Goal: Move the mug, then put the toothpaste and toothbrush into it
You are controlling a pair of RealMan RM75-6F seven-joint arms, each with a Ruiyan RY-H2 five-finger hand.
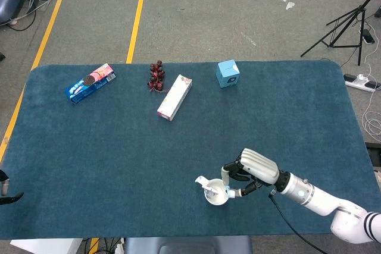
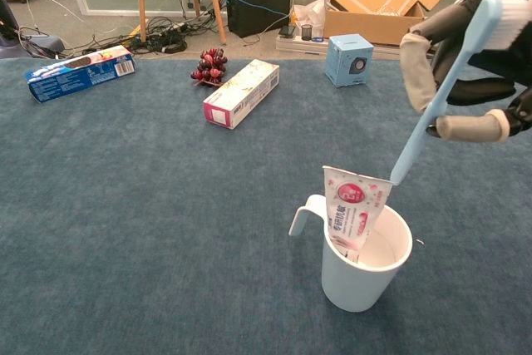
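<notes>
The toothpaste (image 2: 353,209) already stood in the mug (image 2: 366,268) near the front of the counter (image 2: 125,205), so the toothbrush step was in hand. The right hand (image 2: 465,64) pinched the toothbrush (image 2: 440,93), handle tip just above the rim. Next it needed lowering into the mug, then release. Only the chest view showed that tilt; the head view showed the hand (image 1: 250,168) beside the mug (image 1: 217,193). The left hand was at the head view's left edge.
</notes>
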